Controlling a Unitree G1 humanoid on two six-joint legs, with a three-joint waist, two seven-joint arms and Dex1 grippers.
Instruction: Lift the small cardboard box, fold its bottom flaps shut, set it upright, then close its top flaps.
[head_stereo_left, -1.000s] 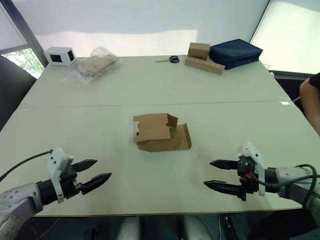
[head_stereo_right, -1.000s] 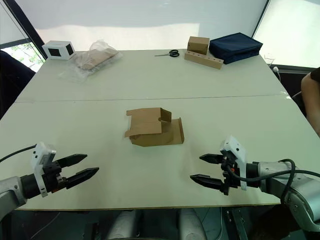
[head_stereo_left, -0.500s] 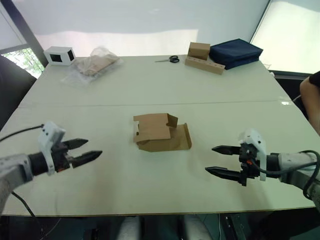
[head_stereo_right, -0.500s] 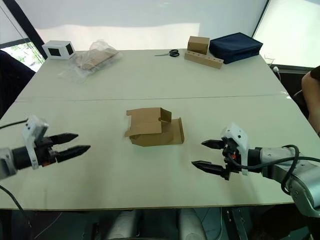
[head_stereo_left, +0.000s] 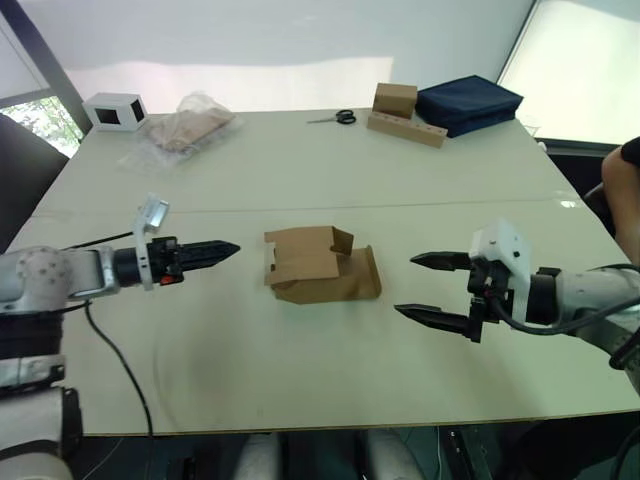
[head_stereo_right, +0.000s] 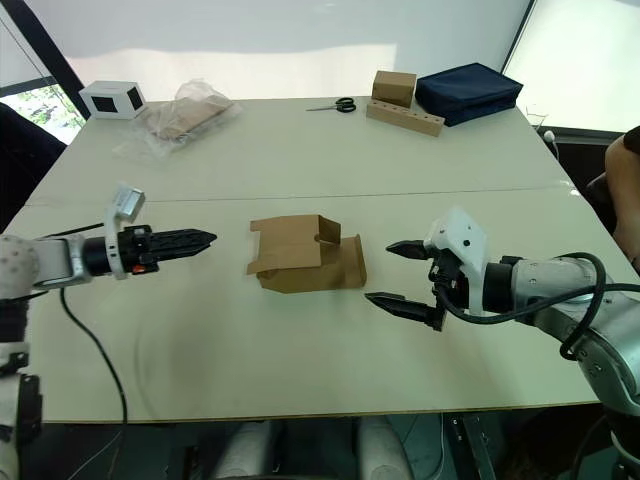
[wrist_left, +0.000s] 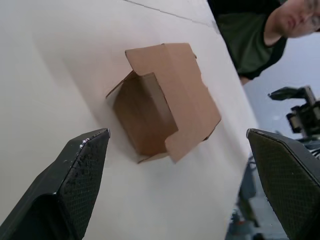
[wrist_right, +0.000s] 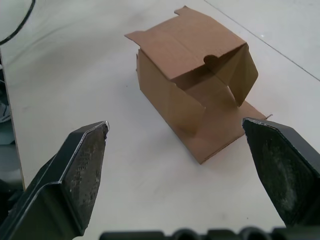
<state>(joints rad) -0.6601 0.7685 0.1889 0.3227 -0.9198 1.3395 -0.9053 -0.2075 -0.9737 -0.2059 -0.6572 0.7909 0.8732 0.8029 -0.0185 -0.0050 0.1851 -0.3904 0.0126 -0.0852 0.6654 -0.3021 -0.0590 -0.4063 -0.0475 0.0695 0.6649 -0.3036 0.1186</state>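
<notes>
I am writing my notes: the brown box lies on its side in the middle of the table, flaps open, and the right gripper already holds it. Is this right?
Not quite. The right gripper is open beside the box, not touching it; the right eye view shows table between them. The rest is correct.

head views downward over table (head_stereo_left: 300, 160), wrist views sharing box (wrist_right: 195, 85)

Upper left of the table (head_stereo_left: 300, 160), a white box (head_stereo_left: 116, 110) with a dark window, and beside it a crumpled plastic bag (head_stereo_left: 185, 128). Top centre, scissors (head_stereo_left: 336, 118). Upper right, a small brown box (head_stereo_left: 395, 99) on a hole-punched strip (head_stereo_left: 408, 129), touching a navy bag (head_stereo_left: 469, 103). A person's arm (head_stereo_left: 625, 190) at the right edge.
</notes>
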